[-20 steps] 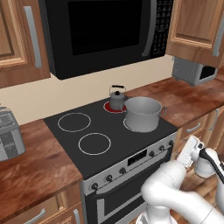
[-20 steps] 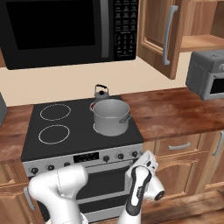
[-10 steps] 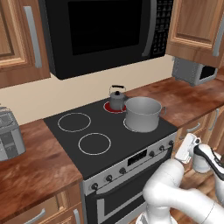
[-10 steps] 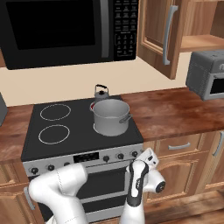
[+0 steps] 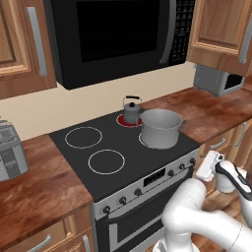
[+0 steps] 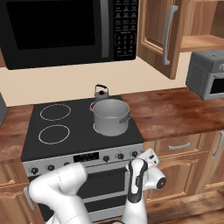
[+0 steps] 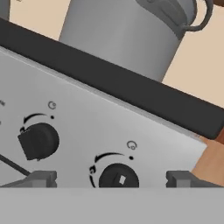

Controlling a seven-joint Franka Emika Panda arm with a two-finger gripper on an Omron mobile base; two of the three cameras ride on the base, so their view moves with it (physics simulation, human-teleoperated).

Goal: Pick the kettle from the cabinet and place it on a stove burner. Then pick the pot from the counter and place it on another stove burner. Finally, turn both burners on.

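The small grey kettle [image 5: 131, 110] [image 6: 101, 93] stands on the back right burner [image 5: 121, 121], which glows red. The wide grey pot [image 5: 160, 129] [image 6: 110, 117] [image 7: 122, 35] sits on the front right burner, just in front of the kettle. My gripper [image 5: 200, 166] [image 6: 146, 156] [image 7: 111, 179] is open at the right end of the stove's front panel. In the hand view its fingertips [image 7: 42, 178] stand on either side of the rightmost black knob [image 7: 119, 177] without touching it. The cabinet [image 6: 159, 35] hangs open above the counter [image 6: 175, 109].
A second black knob [image 7: 38, 141] lies left of the one between the fingers. The two left burners [image 5: 83, 137] [image 5: 106, 161] are bare. A toaster oven [image 5: 216, 78] [image 6: 210, 78] stands on the right counter, a toaster [image 5: 10, 150] on the left. A black microwave [image 5: 118, 34] hangs over the stove.
The hand has risen and moved in from the lower right toward the stove's front panel, closing on the rightmost knob. Its jaws stay open. Kettle and pot have not moved.
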